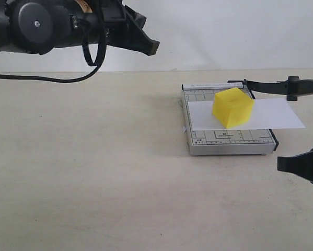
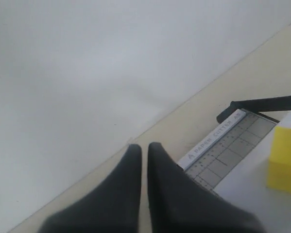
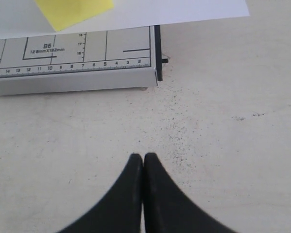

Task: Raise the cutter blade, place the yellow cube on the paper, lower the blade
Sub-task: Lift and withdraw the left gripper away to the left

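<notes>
The yellow cube (image 1: pixel 232 106) rests on the white paper (image 1: pixel 274 116), which lies across the grey gridded cutter base (image 1: pixel 229 142). The cutter blade (image 1: pixel 281 86) is raised off the base, slanting away to the right from its hinge at the back. My left gripper (image 1: pixel 151 47) hangs shut and empty high at the upper left, far from the cutter. In the left wrist view the left gripper (image 2: pixel 144 148) looks toward the blade (image 2: pixel 266 103), the cube (image 2: pixel 284 160) and the base (image 2: pixel 228 150). My right gripper (image 1: pixel 281 164) is shut and empty, low just in front of the base's right corner. The right wrist view shows the right gripper (image 3: pixel 144 158), cube (image 3: pixel 72 9), paper (image 3: pixel 184 9) and base (image 3: pixel 72 53).
The beige tabletop (image 1: pixel 93 167) spreads to the left and front of the cutter. A white wall (image 1: pixel 224 31) stands behind. A black cable (image 1: pixel 41 78) hangs from the left arm over the table's back edge.
</notes>
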You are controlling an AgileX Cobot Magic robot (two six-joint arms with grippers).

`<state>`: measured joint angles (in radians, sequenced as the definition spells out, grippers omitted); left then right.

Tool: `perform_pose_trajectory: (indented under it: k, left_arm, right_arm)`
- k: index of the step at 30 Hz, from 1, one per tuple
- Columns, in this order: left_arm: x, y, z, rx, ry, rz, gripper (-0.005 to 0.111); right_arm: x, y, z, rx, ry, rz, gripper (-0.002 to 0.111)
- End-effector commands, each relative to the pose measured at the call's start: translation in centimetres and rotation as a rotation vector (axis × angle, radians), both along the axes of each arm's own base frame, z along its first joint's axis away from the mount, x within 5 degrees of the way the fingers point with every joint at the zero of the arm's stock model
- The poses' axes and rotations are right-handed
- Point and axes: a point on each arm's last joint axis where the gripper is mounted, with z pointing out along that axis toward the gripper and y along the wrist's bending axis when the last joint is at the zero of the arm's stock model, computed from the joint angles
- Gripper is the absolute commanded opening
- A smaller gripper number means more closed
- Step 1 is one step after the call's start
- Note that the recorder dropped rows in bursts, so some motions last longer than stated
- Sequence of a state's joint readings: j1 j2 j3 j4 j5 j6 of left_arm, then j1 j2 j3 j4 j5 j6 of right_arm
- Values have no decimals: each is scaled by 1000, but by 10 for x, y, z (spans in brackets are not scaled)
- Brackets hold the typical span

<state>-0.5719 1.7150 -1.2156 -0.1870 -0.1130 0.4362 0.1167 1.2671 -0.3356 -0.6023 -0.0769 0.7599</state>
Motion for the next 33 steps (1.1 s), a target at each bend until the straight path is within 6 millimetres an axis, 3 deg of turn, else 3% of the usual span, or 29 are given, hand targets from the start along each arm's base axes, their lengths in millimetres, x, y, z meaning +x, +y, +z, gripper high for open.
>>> perform_pose_trajectory:
  k: [1, 10, 14, 17, 20, 23, 24, 25, 26, 27, 28, 29, 30, 31, 32, 33]
  left_arm:
    - [-7, -20, -8, -27, -1, -39, 5]
    - [-37, -87, -27, -5, -217, -339, 5]
    - [-41, -116, -27, -86, -177, -497, 5]
    - [-42, -122, -12, -165, -139, -524, 5]
    - [-43, -114, 8, -212, -118, -456, 5]
    - [-51, -95, 34, -95, -170, -397, 5]
    - [-65, -77, 51, -29, -221, -382, 5]
    - [-72, -69, 57, -21, -233, -378, 5]
    - [-90, -45, 70, -6, -250, -357, 5]
    - [-94, -32, 72, 5, -245, -332, 5]
    - [-105, 3, 72, 51, -211, -252, 5]
    - [-111, 21, 69, 71, -193, -209, 5]
    - [-120, 63, 62, 93, -175, -104, 5]
    - [-123, 80, 59, 86, -169, -53, 5]
    - [-133, 123, 56, 26, -158, 98, 5]
    - [-144, 151, 55, -34, -164, 209, 5]
  right_arm:
    - [-1, -1, 0, -2, -5, 5, 0]
    - [-1, -1, 0, 0, -4, 2, 0]
    - [-1, -1, 0, 0, -4, 2, 0]
    - [-1, -1, 0, 0, -4, 2, 0]
    - [-1, -1, 0, 0, -4, 2, 0]
    - [-1, -1, 0, 0, -4, 2, 0]
    - [-1, -1, 0, 0, -4, 2, 0]
    - [-1, -1, 0, 0, -4, 2, 0]
    - [-1, -1, 0, -3, -5, 5, 0]
    - [-1, -1, 0, -5, -5, 7, 0]
    - [-1, -1, 0, -5, -5, 7, 0]
    - [-1, -1, 0, -5, -5, 7, 0]
    - [-1, -1, 0, -5, -5, 7, 0]
    - [-1, -1, 0, -5, -5, 7, 0]
    - [-1, -1, -1, -8, -2, 5, 0]
    - [-1, -1, -1, -15, 0, 10, 0]
